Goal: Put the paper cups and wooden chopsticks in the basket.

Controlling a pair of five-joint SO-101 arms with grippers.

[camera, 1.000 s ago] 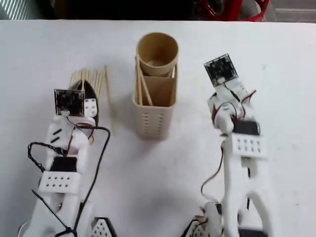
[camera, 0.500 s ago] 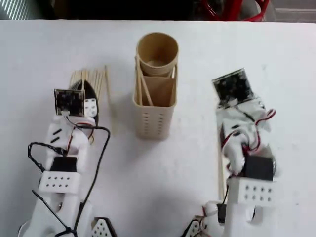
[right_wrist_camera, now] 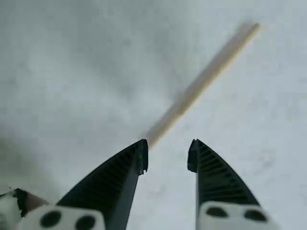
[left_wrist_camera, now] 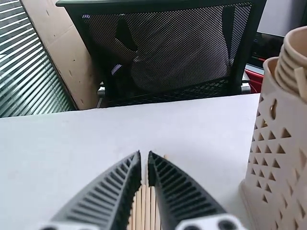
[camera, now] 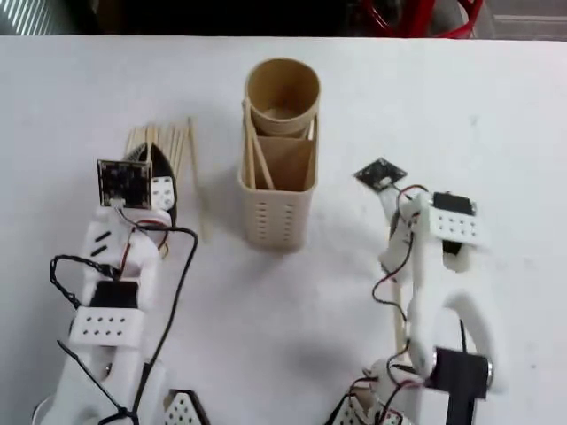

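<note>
Right hand (right_wrist_camera: 168,143) gapes wide over one chopstick (right_wrist_camera: 201,84), near end lost behind a finger; left hand (left_wrist_camera: 144,154) (pinched nearly closed) covers part of the chopstick pile (camera: 142,140).

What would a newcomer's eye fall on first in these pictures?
The tall perforated basket in the middle, holding stacked paper cups and a few chopsticks. Next, the bundle of wooden chopsticks lying beside it under the shut jaws of the left arm, and the open jaws of the right arm above a lone chopstick on the table.
</note>
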